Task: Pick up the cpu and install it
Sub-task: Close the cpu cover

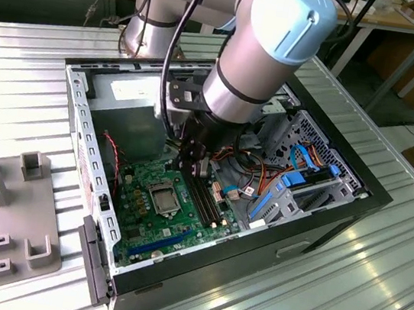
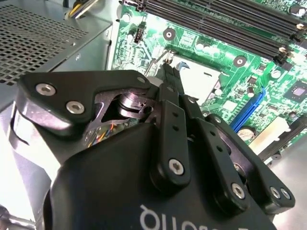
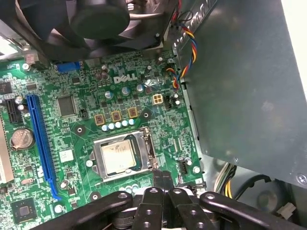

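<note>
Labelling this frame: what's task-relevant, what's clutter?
Job:
- cpu, lying in its socket
- socket frame
- motherboard
- gripper, beside the socket

Lying about:
- grey fixture outside the case
- blue drive bracket
- coloured cables

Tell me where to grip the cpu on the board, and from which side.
Take the cpu by two opposite edges, coming straight down from above. It lies flat, top face up, inside the socket frame, which hems its sides, so a sideways approach looks blocked. Little edge shows, so a narrow fingertip pinch is probably all that fits.
</note>
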